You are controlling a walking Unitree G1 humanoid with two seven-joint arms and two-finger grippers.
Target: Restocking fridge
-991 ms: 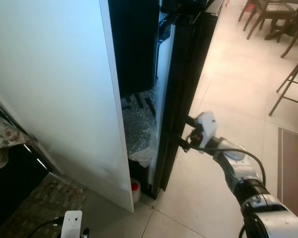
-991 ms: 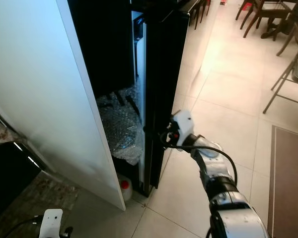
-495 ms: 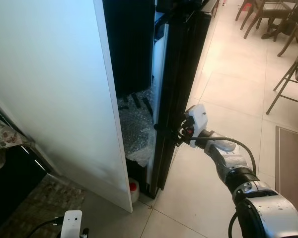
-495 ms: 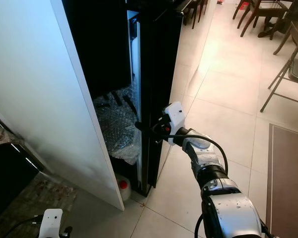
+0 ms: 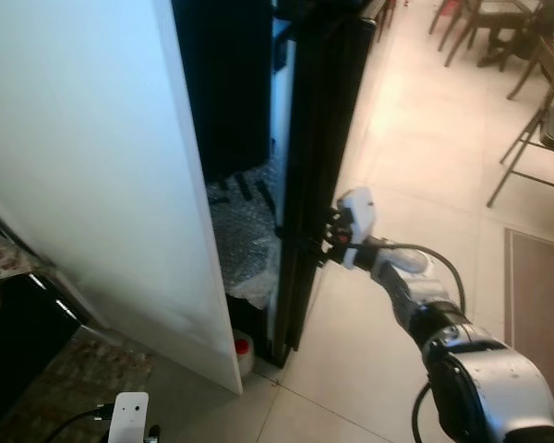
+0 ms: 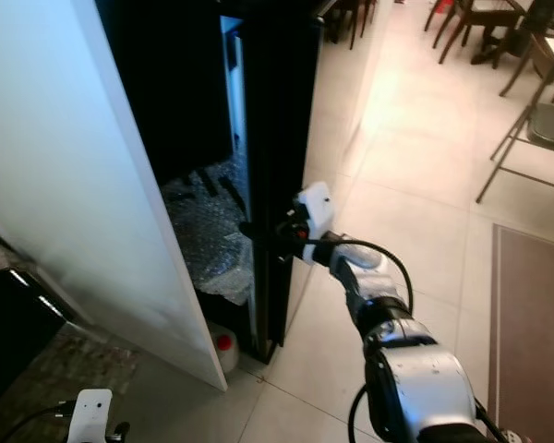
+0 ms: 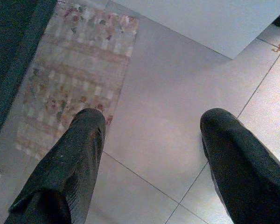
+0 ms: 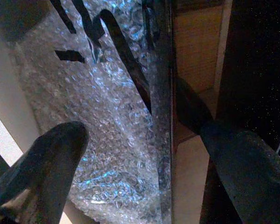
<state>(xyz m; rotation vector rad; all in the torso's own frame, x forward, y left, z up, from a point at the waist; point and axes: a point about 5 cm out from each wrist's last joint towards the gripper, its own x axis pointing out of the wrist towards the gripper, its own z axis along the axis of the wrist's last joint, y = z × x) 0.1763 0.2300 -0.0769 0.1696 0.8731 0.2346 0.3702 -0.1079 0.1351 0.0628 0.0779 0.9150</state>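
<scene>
Reaching out with the right gripper [image 6: 270, 233], fingers spread either side of the black fridge door [image 6: 277, 138] edge to pull it wider, bubble wrap [image 5: 245, 245] low inside, left gripper [image 7: 149, 154] hanging open over the floor [image 7: 168, 107].

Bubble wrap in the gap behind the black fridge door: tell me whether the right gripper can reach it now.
Probably not yet. The right gripper straddles the black fridge door's edge, which stands between one finger and the clear bubble wrap; the gap looks narrow.
</scene>
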